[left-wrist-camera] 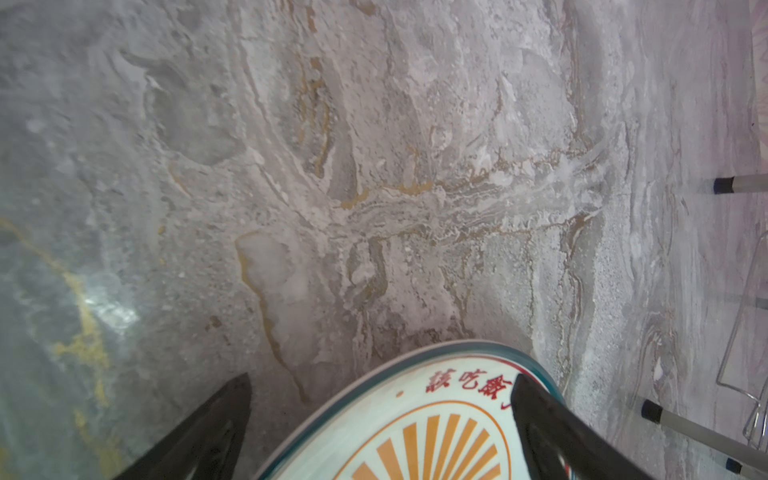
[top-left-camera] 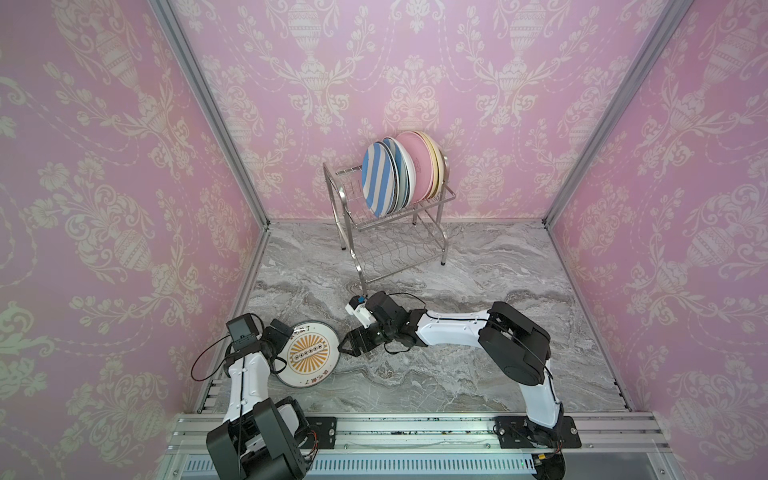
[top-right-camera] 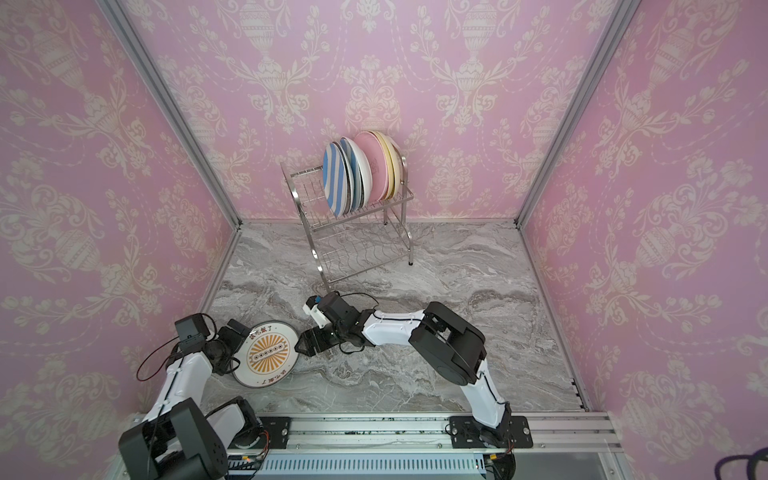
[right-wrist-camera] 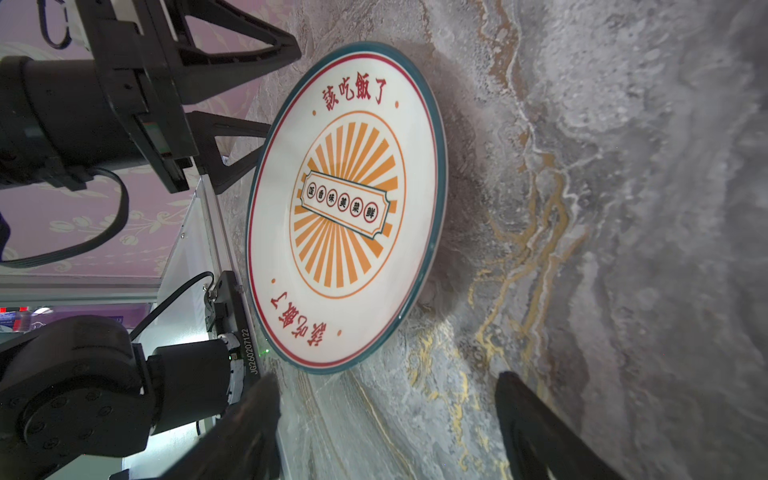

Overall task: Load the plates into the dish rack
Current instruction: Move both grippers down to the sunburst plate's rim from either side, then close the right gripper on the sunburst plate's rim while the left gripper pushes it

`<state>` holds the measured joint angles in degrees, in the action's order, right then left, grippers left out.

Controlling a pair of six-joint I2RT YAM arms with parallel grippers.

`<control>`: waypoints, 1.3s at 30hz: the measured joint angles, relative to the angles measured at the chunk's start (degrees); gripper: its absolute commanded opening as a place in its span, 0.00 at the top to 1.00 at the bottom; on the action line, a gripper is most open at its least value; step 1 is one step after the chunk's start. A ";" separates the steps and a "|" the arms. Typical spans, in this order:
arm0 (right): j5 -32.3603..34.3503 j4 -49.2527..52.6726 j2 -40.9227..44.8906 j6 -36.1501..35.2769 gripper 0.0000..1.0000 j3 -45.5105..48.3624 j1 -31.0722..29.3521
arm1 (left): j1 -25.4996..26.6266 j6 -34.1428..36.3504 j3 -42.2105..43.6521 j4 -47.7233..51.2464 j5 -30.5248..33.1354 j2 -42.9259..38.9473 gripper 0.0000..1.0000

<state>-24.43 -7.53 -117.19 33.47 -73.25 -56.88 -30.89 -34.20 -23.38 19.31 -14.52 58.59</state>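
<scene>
A white plate with an orange sunburst (top-left-camera: 307, 353) (right-wrist-camera: 345, 208) sits at the table's front left, tipped up on one side. My left gripper (top-left-camera: 286, 336) (left-wrist-camera: 382, 379) is open at the plate's left rim. One of its fingers (left-wrist-camera: 540, 415) reaches over the plate's face and the other stands off it over the table. My right gripper (top-left-camera: 343, 347) (right-wrist-camera: 386, 386) is open just short of the plate's right rim, with nothing between its fingers. At the back, the dish rack (top-left-camera: 390, 249) holds several plates upright in its upper tier, among them a blue-striped one (top-left-camera: 378, 178) and a pink one (top-left-camera: 415, 166).
The rack's lower wavy shelf holds nothing. Its front left leg (top-left-camera: 365, 286) stands just behind my right wrist, and three of its legs (left-wrist-camera: 739, 183) show in the left wrist view. Pink walls close in three sides. An aluminium rail (top-left-camera: 415, 432) runs along the front.
</scene>
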 measured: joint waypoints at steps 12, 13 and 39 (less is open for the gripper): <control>5.90 -2.38 2.21 2.23 0.15 6.40 0.28 | 5.33 -0.22 -0.20 -0.11 1.29 0.59 0.01; 6.43 -2.64 3.10 2.69 0.15 7.61 0.46 | 5.90 -0.22 -0.50 -0.07 1.66 1.03 0.01; -0.13 -12.83 -2.36 11.34 0.37 6.03 2.36 | 12.02 -0.24 -1.64 1.29 2.43 1.81 0.01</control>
<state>-24.56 -20.36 -119.55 44.82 -67.22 -54.52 -18.87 -34.44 -25.02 20.60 -12.10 60.40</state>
